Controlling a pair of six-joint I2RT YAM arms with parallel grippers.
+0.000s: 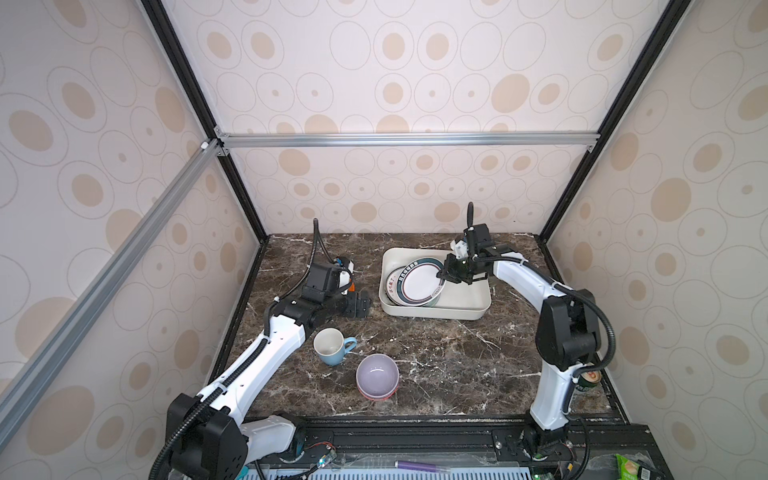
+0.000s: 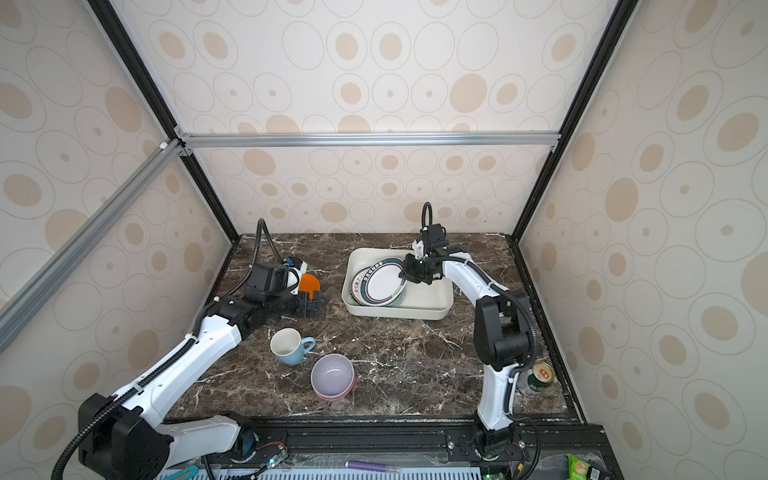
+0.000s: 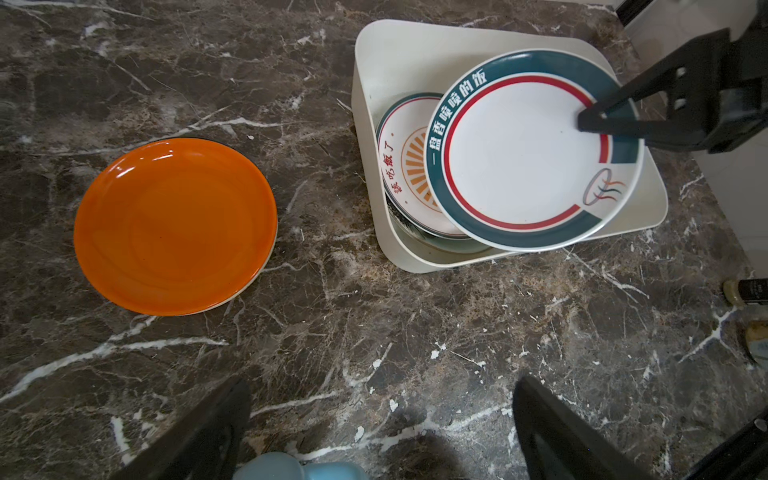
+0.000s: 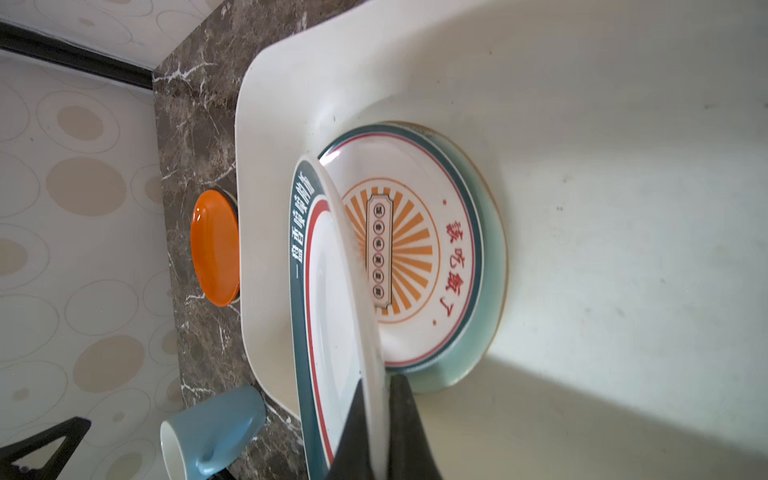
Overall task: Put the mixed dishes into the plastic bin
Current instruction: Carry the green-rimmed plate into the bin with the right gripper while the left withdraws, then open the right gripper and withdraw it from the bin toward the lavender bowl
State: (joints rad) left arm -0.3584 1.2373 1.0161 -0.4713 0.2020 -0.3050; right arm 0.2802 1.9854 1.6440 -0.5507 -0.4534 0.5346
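Marble tabletop (image 1: 436,365): our right gripper (image 1: 440,274) clamps the teal-rimmed plate (image 1: 417,284), tilted over the sunburst plate (image 3: 405,166) in the bin (image 1: 469,309); our left gripper (image 1: 360,304) gapes wide, empty.

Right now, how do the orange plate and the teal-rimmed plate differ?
The orange plate lies flat outside the bin, untouched; the teal-rimmed plate tilts over the bin, pinched by the right gripper. The orange plate is plain; the teal-rimmed plate is white with lettering. Both are round and shallow.
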